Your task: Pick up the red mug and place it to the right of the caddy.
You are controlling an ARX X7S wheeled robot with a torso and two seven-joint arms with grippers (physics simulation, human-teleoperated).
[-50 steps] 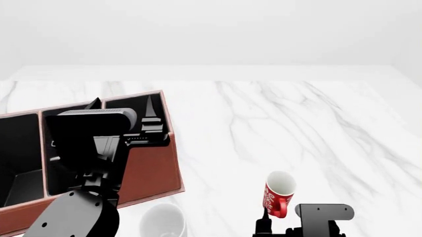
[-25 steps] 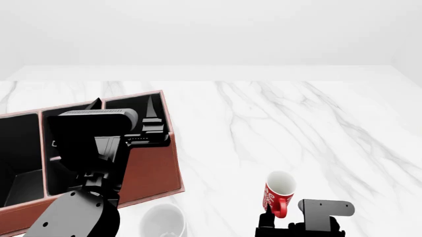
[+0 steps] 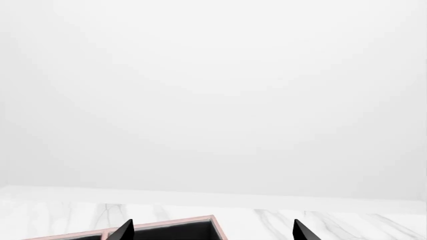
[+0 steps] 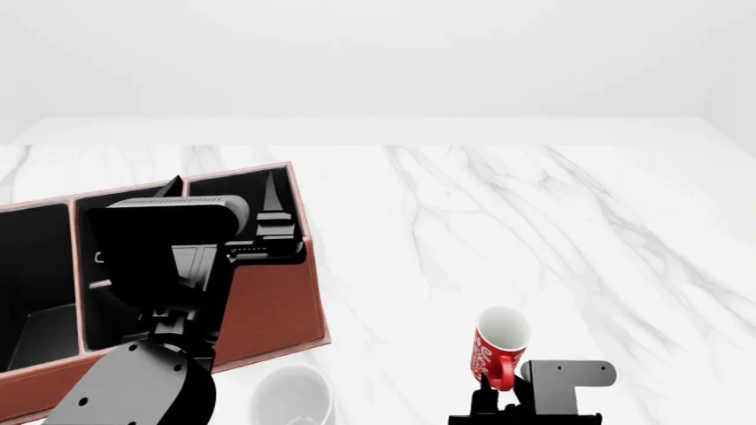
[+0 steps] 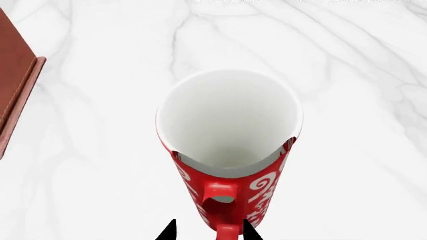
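The red mug (image 4: 498,347) with white print stands upright on the marble table, near the front and to the right of the caddy (image 4: 279,305). In the right wrist view I look down into the mug's white inside (image 5: 228,120). Its red handle (image 5: 225,200) points toward my right gripper (image 5: 209,232) and lies between the two black fingertips. The jaws are open, with a gap at one side of the handle. In the head view the right gripper (image 4: 497,397) is just in front of the mug. My left gripper (image 4: 221,193) is open and empty above the caddy's right end compartment (image 3: 175,224).
A larger plain white mug (image 4: 292,397) stands at the front edge, just in front of the caddy's right corner. The caddy's corner (image 5: 15,85) shows in the right wrist view. Bare marble table (image 4: 532,221) lies behind and to the right of the red mug.
My right gripper has shifted a little to the left in front of the mug's handle. The red mug and the left arm have not moved.
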